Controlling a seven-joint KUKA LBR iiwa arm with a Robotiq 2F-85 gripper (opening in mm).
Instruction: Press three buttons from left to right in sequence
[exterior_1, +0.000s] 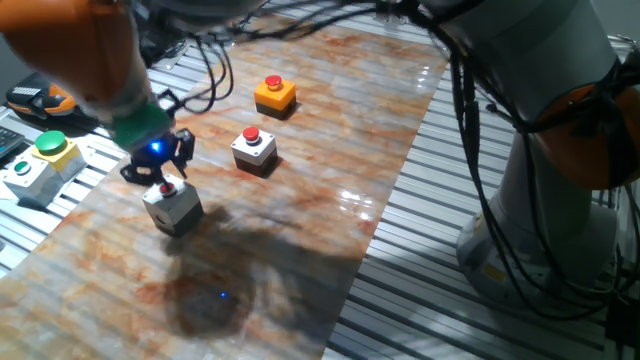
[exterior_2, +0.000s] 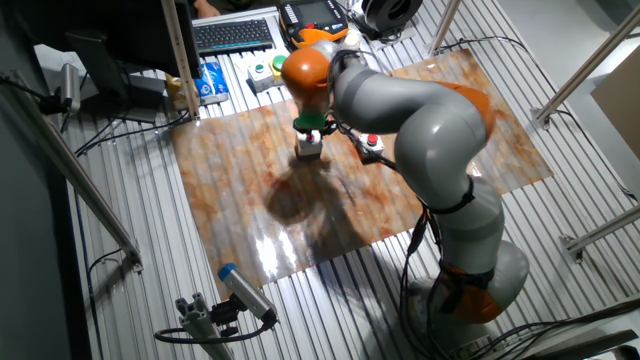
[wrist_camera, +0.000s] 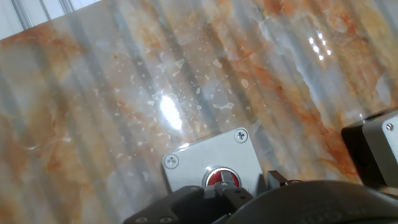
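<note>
Three boxes with red buttons stand in a row on the marbled board. The nearest grey-white box (exterior_1: 174, 210) (exterior_2: 309, 152) (wrist_camera: 211, 160) lies directly under my gripper (exterior_1: 163, 178) (exterior_2: 312, 136) (wrist_camera: 225, 190). In the hand view the fingertips are closed on its red button (wrist_camera: 219, 177), which they partly cover. The middle grey-white box (exterior_1: 255, 150) (exterior_2: 372, 146) (wrist_camera: 384, 144) stands untouched to the right. The flat orange box (exterior_1: 275, 95) sits farthest away. In the other fixed view my arm hides it.
A grey box with a green button on a yellow top (exterior_1: 42, 158) sits off the board on the slatted table at the left. Cables (exterior_1: 215, 70) hang near the board's far edge. The robot base (exterior_1: 545, 230) stands on the right.
</note>
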